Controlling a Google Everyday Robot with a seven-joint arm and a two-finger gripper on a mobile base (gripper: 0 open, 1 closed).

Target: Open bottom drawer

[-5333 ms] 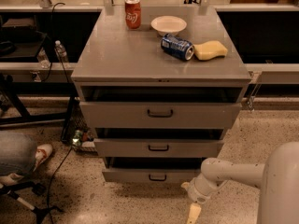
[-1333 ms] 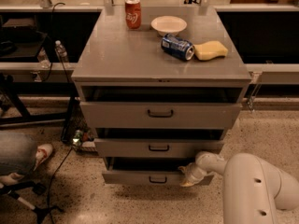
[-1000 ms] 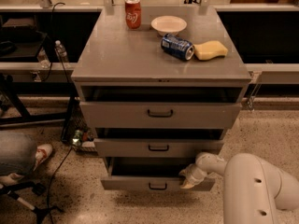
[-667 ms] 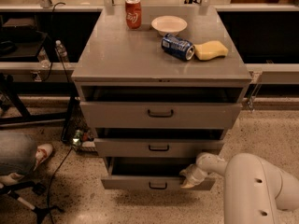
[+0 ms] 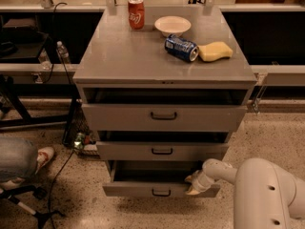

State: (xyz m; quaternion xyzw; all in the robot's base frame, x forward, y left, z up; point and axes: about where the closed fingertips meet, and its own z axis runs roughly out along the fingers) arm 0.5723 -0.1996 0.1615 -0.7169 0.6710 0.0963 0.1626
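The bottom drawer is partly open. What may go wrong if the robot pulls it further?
The tool sits at the right end of the bottom drawer front, away from its centre handle: an uneven pull might jam it.
The blue can lies on its side on top; a jolt might roll it.

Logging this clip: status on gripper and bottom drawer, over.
Gripper at right end of bottom drawer front. Drawer partly open, inside showing. Nothing seen blocking it.

Gripper (image 5: 193,184) at btm drawer (image 5: 138,189) front, rt side; drawer partly out.
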